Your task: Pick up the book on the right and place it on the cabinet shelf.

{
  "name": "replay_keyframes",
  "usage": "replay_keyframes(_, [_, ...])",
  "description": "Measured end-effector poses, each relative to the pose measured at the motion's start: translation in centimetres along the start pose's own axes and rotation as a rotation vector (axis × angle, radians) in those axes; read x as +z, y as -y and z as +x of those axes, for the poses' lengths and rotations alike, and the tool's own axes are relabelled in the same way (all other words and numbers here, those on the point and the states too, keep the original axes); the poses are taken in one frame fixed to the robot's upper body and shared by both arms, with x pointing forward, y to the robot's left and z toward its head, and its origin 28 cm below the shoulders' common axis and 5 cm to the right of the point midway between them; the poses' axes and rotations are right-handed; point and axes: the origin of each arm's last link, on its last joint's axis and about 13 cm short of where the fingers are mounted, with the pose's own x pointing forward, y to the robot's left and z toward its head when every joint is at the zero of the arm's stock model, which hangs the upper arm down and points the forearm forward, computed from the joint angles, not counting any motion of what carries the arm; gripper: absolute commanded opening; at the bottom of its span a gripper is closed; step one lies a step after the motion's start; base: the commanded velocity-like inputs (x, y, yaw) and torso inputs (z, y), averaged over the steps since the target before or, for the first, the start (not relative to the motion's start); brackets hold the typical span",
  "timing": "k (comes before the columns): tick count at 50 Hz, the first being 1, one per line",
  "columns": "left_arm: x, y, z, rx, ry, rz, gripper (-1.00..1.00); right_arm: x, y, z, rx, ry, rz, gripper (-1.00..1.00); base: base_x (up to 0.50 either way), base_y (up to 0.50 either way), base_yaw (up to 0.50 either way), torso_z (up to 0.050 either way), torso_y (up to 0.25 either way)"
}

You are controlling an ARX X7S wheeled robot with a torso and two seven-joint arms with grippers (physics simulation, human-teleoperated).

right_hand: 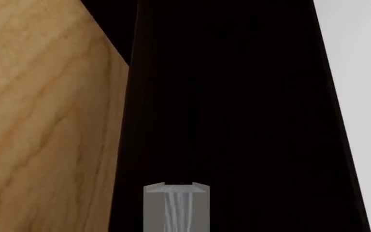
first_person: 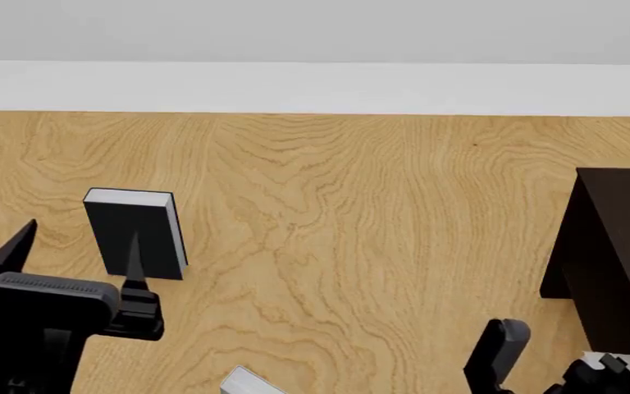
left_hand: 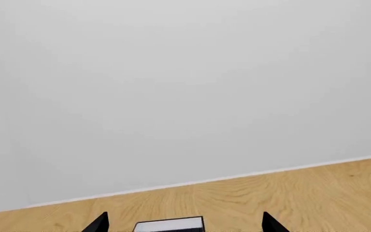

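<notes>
The pale grey book with white page edges shows end-on in the right wrist view, low in the picture, where my right gripper's jaws are. The fingers themselves are lost against the dark wood. The very dark brown cabinet fills that view just beyond the book; I cannot make out a separate shelf board. In the head view the cabinet stands at the right edge and my right arm is low beside it. My left gripper is open, its fingertips either side of an upright black-covered book.
The black-covered book's top lies between the left fingertips in the left wrist view. A corner of another pale grey book shows at the bottom edge. The wooden table ends at a white wall.
</notes>
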Motion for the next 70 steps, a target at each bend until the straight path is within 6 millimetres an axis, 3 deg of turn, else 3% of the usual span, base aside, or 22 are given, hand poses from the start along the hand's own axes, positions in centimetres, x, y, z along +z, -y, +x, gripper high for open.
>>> replay_keyframes(17, [-0.4, 0.2, 0.0, -0.006, -0.013, 0.008, 1.00, -0.4, -0.3, 0.0, -0.006, 0.015, -0.029, -1.00, 0.00, 0.00, 0.00, 0.000, 0.001])
replay_keyframes(18, [-0.4, 0.3, 0.0, -0.006, -0.013, 0.008, 1.00, -0.4, -0.3, 0.0, -0.006, 0.015, -0.030, 1.00, 0.00, 0.00, 0.00, 0.000, 0.000])
replay_keyframes(29, [-0.5, 0.3, 0.0, -0.008, -0.017, 0.007, 1.00, -0.3, -0.2, 0.0, -0.008, 0.040, -0.056, 1.00, 0.00, 0.00, 0.00, 0.000, 0.001])
replay_keyframes(59, [-0.5, 0.4, -0.2, -0.014, -0.022, 0.000, 1.00, 2.6, -0.2, -0.6, 0.098, 0.234, 0.073, 1.00, 0.00, 0.00, 0.00, 0.000, 0.000])
replay_keyframes(70, [-0.6, 0.4, -0.2, -0.015, -0.024, -0.002, 1.00, 3.2, -0.3, -0.5, 0.245, 0.247, 0.221, 1.00, 0.00, 0.00, 0.00, 0.000, 0.000])
